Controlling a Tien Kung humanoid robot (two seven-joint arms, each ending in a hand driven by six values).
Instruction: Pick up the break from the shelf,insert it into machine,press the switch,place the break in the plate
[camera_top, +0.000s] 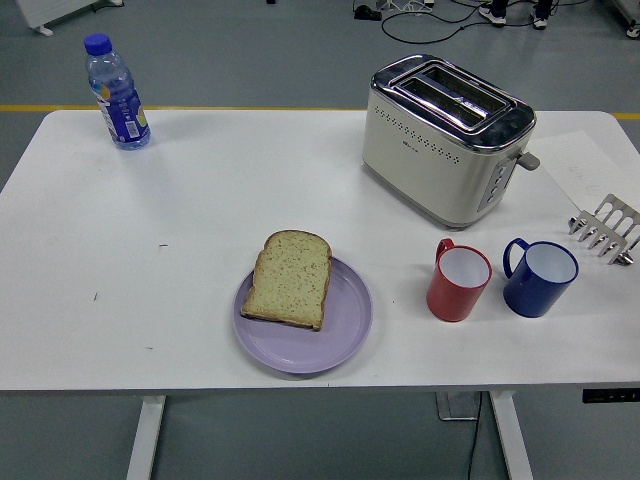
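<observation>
The tabletop (200, 200) carried, largest first: the toaster (445, 140) at 1 o'clock, the plate (303, 318) just below centre, the bread (290, 278), two cups at 4 o'clock, a bottle (116, 92) at 10 o'clock and the rack (607, 228) at 3 o'clock. Neither hand was in view, so their state could not be determined.

**Location of the bread.** One slice lay flat on the plate. It covered the plate's upper left part, and its top crust overhung the rim toward 12 o'clock.

**Orientation.** The long axis ran roughly 12 to 6 o'clock, tilted slightly clockwise. The rounded crust pointed to 12 o'clock; the square end pointed to 6 o'clock.

**Hazards, as judged.**
- The overhang put the slice off balance; a nudge to the plate could have slid it onto the tabletop.
- The red cup (458, 281) and blue cup (539, 277) stood close below the toaster; an arm passing from the right could have tipped either.
- The rack was empty and both toaster slots appeared empty; by this layout the task looked complete.
</observation>
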